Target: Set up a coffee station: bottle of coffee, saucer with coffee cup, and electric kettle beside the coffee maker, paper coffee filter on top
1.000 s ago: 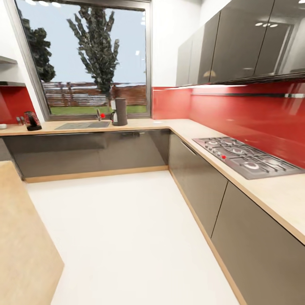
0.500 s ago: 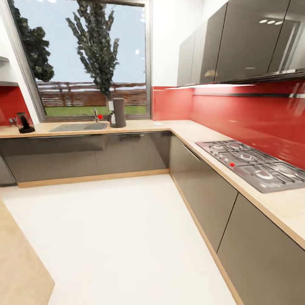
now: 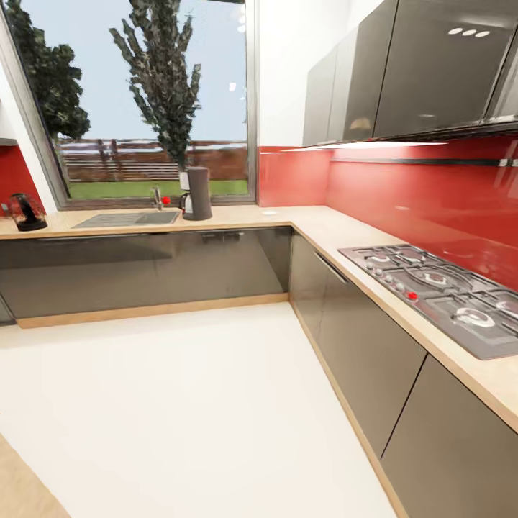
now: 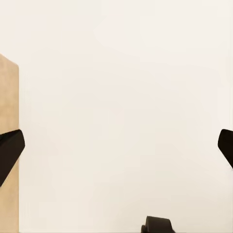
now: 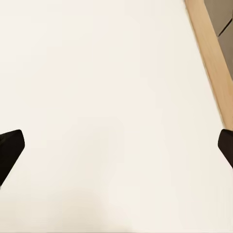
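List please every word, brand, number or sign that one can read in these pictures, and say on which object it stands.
None: no text can be read in any view.
The coffee maker, the electric kettle and the hob on the kitchen countertop show no legible label at this distance; the hob's knob markings are too small to read.
Both wrist views show plain white floor.

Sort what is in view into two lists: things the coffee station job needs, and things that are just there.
For the job:
- coffee maker, standing by the sink
- kettle, at the far left of the same stretch
- countertop

Just there:
- sink and tap
- hob
- window
- wall cupboards
- floor
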Motion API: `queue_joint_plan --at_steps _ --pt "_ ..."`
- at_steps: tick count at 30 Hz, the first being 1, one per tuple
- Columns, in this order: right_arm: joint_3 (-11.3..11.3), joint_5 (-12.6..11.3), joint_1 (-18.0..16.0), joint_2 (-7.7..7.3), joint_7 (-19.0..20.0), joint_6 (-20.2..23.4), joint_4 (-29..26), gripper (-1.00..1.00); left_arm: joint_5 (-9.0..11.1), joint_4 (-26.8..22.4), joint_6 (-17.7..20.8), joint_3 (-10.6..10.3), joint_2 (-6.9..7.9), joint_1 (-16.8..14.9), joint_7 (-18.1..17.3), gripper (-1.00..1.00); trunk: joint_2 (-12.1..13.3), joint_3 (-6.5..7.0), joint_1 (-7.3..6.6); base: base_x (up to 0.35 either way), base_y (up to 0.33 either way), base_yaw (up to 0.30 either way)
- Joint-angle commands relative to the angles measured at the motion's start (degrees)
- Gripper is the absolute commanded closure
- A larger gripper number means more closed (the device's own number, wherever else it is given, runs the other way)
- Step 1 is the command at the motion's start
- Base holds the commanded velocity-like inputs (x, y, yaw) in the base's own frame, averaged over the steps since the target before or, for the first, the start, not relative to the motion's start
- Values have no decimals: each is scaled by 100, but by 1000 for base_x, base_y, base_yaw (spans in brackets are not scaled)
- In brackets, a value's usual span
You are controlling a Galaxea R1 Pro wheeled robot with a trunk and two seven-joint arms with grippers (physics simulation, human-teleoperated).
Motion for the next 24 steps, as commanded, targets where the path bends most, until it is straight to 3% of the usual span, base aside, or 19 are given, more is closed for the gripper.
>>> queue_joint_plan --at_steps 1,12,24 --pt "1 5 1 0 -2 -8 -7 -100 -2 4 -19 12 -1 -4 2 -100 -2 -4 4 337 0 0" --pt "1 5 1 0 -7 -8 -11 -100 -18 4 -19 7 -1 -3 2 -100 -2 -4 4 337 -13 62" --pt "1 5 1 0 -4 -8 -12 -100 -18 4 -19 9 -1 -4 2 -100 -2 -4 4 337 -111 207"
